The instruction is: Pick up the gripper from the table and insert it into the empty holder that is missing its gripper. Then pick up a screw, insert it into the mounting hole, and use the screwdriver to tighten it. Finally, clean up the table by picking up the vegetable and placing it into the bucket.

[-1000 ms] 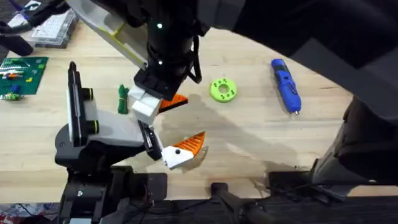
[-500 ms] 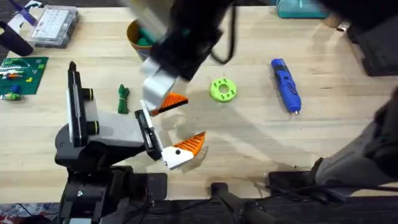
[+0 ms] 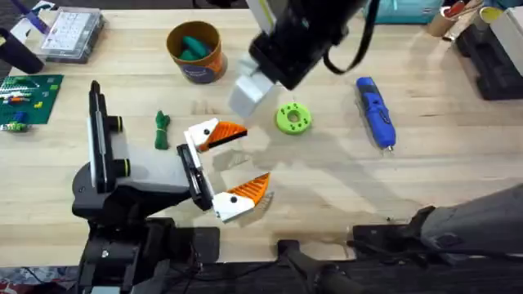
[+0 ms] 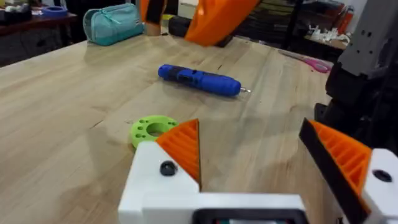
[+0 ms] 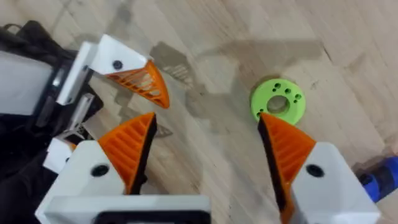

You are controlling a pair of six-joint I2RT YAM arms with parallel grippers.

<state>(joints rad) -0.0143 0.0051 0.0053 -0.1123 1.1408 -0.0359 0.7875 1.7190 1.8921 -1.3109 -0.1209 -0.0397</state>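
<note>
The holder lies at the left of the table; it is my left gripper, open. The gripper finger with its orange ribbed face sits against the far end of the black end plate, and its twin sits at the near end. My right gripper hovers above and to the right of them, open and empty, with the finger below it. The screwdriver lies at the right. The vegetable lies behind the holder. The bucket stands at the back. A screw is out of view.
A lime-green ring disc lies between the fingers and the screwdriver. A clear compartment box and a green board sit at the far left. A teal pouch lies at the table's back edge.
My right gripper has let go of the orange finger at the holder's plate and drawn back up and to the right, uncovering the bucket. The finger stays in place.
</note>
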